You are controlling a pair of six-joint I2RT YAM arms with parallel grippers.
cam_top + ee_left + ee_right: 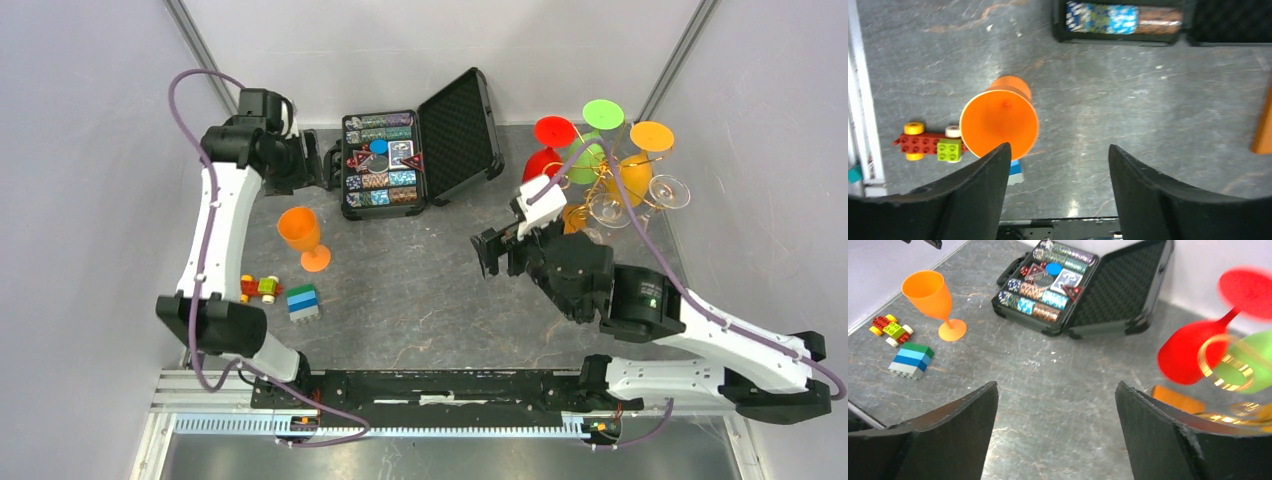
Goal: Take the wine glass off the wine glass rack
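Observation:
The gold wire wine glass rack (612, 190) stands at the back right on its orange-brown base (1178, 399). Red (543, 160), green (588, 152) and orange (637, 172) glasses and two clear glasses (668, 192) hang upside down on it. In the right wrist view the red glass (1185, 355) and green glass (1248, 365) hang at the right by a gold scroll (1220, 365). My right gripper (492, 255) (1056, 387) is open and empty, left of the rack. An orange wine glass (303, 233) (999, 122) stands upright on the table. My left gripper (318, 165) (1058, 150) is open and empty above it.
An open black foam-lined case (380, 165) of poker chips lies at the back centre, with its lid (460, 120) tilted back. A red toy brick car (260, 288) and a blue-green brick stack (303, 302) lie at the front left. Grey walls close in the sides.

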